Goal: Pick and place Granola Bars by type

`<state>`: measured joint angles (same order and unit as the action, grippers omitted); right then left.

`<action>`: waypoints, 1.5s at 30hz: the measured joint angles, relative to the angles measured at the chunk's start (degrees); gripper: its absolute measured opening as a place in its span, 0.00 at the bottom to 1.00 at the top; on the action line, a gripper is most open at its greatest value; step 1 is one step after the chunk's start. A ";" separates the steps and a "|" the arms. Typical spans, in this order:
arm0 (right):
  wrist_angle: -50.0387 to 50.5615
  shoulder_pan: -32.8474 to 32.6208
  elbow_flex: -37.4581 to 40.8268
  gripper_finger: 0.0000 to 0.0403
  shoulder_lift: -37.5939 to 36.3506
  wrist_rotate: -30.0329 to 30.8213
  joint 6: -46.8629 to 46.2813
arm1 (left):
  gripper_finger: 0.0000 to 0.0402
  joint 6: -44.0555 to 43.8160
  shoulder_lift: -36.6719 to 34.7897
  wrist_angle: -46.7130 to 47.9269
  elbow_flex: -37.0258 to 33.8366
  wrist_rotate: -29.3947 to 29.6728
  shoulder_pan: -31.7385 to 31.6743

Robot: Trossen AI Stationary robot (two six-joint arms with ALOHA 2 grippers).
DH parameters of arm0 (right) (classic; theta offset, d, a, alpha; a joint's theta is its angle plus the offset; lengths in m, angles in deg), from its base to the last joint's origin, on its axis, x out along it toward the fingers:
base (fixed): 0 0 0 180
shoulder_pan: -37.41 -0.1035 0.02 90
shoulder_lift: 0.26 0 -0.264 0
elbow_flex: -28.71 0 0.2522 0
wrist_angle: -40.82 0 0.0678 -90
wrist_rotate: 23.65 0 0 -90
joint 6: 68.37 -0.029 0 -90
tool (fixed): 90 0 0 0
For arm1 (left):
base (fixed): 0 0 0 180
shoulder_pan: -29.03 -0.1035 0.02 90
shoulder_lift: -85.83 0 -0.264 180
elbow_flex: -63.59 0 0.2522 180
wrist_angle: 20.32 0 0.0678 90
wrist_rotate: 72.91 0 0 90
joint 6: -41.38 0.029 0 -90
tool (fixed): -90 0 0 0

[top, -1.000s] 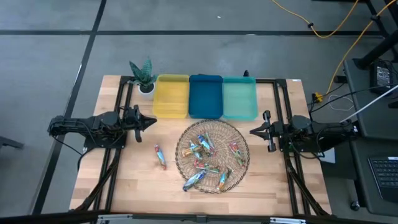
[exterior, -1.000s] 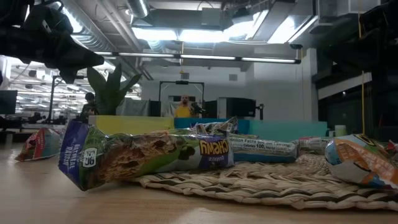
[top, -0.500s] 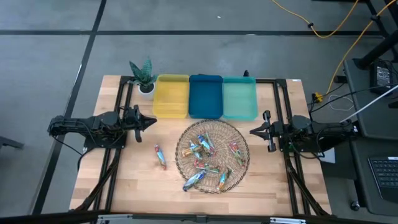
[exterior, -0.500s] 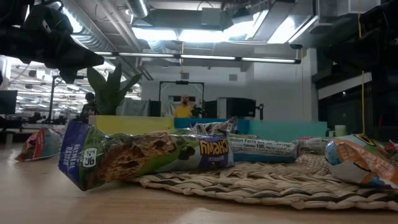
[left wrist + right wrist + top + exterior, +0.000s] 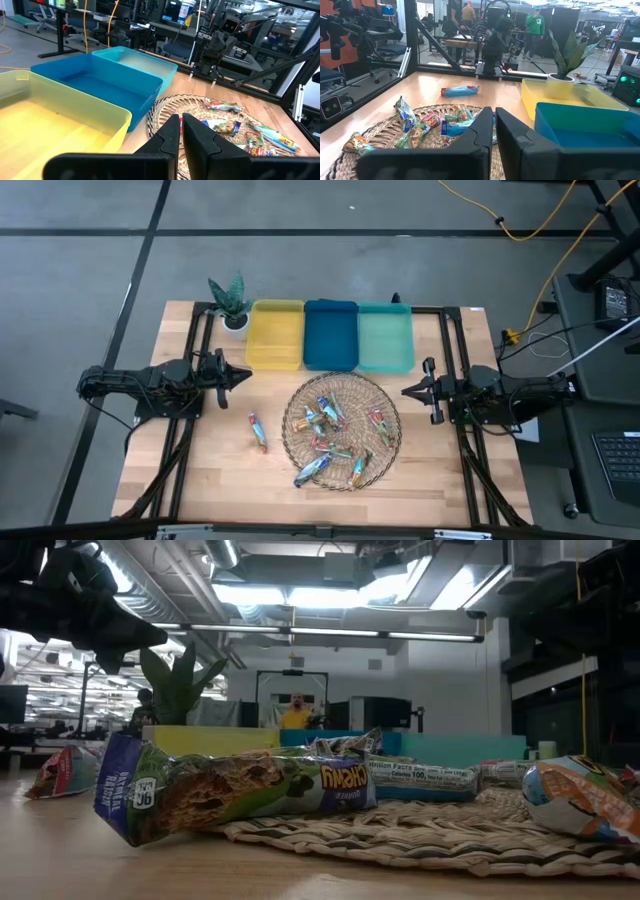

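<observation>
Several granola bars (image 5: pixel 330 435) in shiny wrappers lie in a round woven basket (image 5: pixel 385 395) at the table's middle; they also show in the left wrist view (image 5: pixel 235 125) and the right wrist view (image 5: pixel 427 125). One bar (image 5: pixel 258 431) lies alone on the table left of the basket. My left gripper (image 5: pixel 247 373) hovers left of the basket, shut and empty, as its wrist view (image 5: pixel 181 125) shows. My right gripper (image 5: pixel 405 391) hovers right of the basket, shut and empty (image 5: pixel 493 117).
A yellow bin (image 5: pixel 275 335), a blue bin (image 5: pixel 331 335) and a teal bin (image 5: pixel 385 338) stand side by side along the far edge. A small potted plant (image 5: pixel 231 302) stands left of the yellow bin. People show in the room beyond the table (image 5: pixel 536 22).
</observation>
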<state>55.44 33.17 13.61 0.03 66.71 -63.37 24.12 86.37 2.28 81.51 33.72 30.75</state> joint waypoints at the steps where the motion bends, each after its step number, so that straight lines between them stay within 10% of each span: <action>1: 0.00 -0.01 0.00 0.06 0.00 0.00 0.01 | 0.04 -0.01 -0.02 0.00 -0.01 0.00 0.00; 45: -10.83 -0.01 -0.04 0.06 0.01 1.07 -11.46 | 0.04 -2.73 -0.01 -1.51 0.00 14.09 0.00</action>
<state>44.61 33.16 13.56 0.04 67.79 -74.84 21.39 86.36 0.77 81.51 47.81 30.75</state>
